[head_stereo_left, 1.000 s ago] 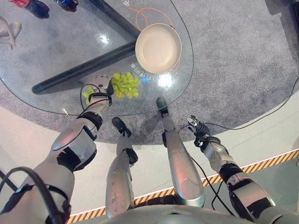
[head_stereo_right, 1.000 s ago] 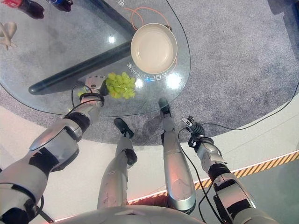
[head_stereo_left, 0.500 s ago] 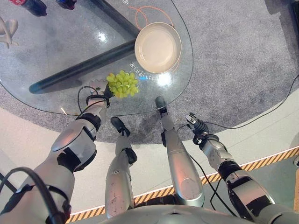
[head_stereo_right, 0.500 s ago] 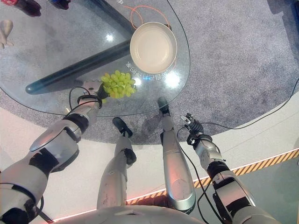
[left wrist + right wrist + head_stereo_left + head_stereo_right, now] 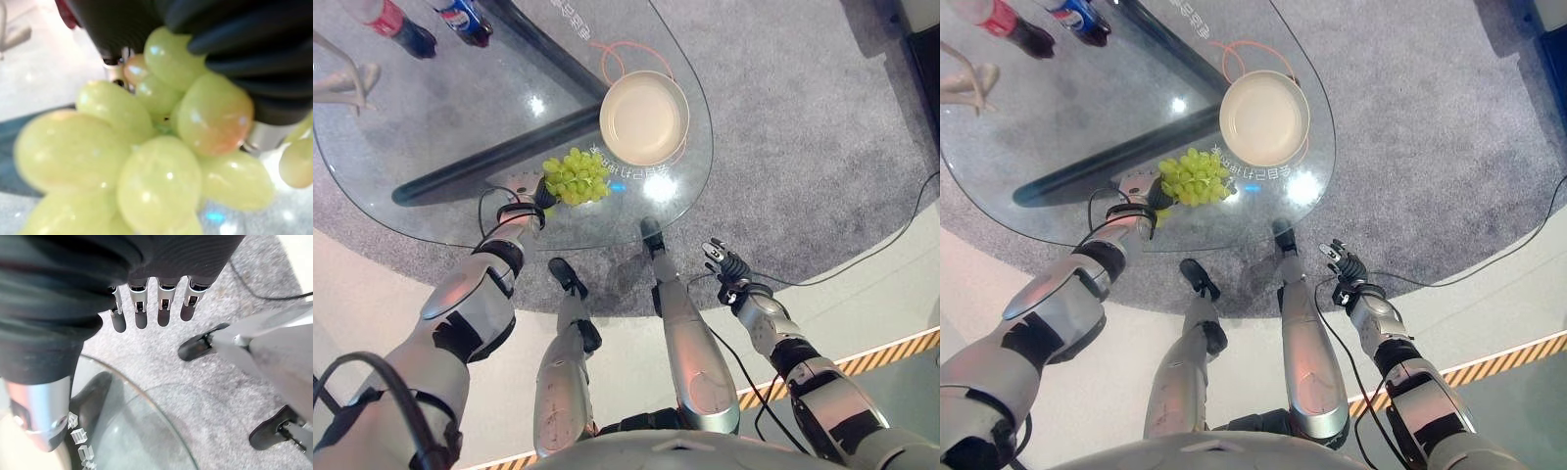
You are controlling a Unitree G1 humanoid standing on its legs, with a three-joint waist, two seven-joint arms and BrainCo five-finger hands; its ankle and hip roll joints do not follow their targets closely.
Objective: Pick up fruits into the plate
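A bunch of green grapes (image 5: 576, 176) hangs just above the glass table (image 5: 431, 117), held in my left hand (image 5: 522, 186), whose fingers are curled round it. The left wrist view has the grapes (image 5: 146, 166) right against the hand. A round cream plate (image 5: 643, 117) lies beyond the bunch, toward the table's right edge. My right hand (image 5: 724, 266) hangs below the table edge over the grey carpet, fingers (image 5: 142, 308) straight, holding nothing.
Two bottles (image 5: 460, 18) stand at the table's far side, with a pale object (image 5: 342, 83) at the far left. A dark table leg (image 5: 480, 162) runs under the glass. An orange cable ring (image 5: 626, 49) lies behind the plate.
The left hand closed on the grapes and lifted them off the glass, carrying them a little toward the plate. The camera view has shifted. The right hand stayed idle.
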